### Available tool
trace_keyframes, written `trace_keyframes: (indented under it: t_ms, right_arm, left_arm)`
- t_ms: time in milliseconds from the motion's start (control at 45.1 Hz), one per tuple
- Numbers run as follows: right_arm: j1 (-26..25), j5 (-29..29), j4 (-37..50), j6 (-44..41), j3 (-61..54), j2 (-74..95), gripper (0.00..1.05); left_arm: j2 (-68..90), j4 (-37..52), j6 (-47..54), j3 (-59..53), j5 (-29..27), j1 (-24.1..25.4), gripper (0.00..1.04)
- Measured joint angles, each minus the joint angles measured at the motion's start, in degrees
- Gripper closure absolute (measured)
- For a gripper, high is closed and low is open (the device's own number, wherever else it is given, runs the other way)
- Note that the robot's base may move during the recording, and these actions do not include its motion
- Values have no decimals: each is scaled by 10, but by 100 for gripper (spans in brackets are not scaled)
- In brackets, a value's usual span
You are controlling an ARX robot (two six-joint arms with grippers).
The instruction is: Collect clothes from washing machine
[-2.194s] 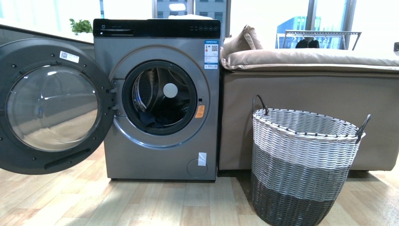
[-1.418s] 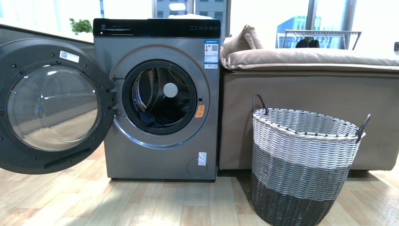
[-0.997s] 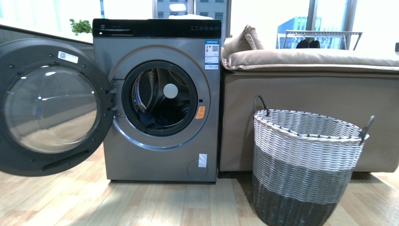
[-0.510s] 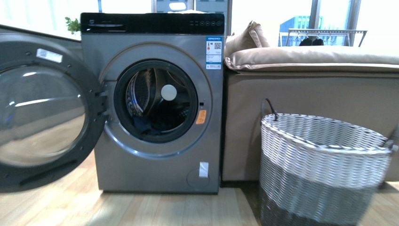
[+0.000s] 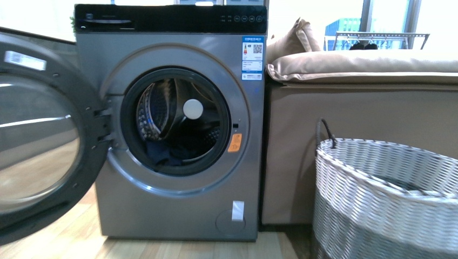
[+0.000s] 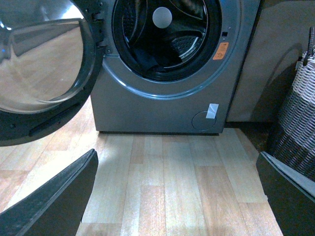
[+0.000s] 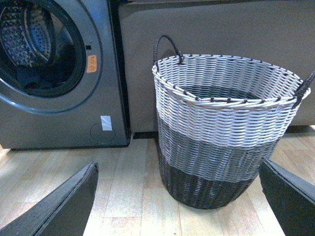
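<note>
Your left pincer: fingers spread wide, nothing held, low over floor, facing washer. Your right pincer: same wide spread, empty, facing basket. Clothes: dark heap at bottom of drum. Door swung out left. Basket stands right of washer, before sofa.
</note>
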Motion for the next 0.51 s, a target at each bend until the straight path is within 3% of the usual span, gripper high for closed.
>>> trace_keyframes:
  t_ms: [510]
  right_arm:
    - [0, 0, 0, 0, 0, 0, 8]
  left_arm:
    - [-1, 0, 0, 0, -1, 0, 7]
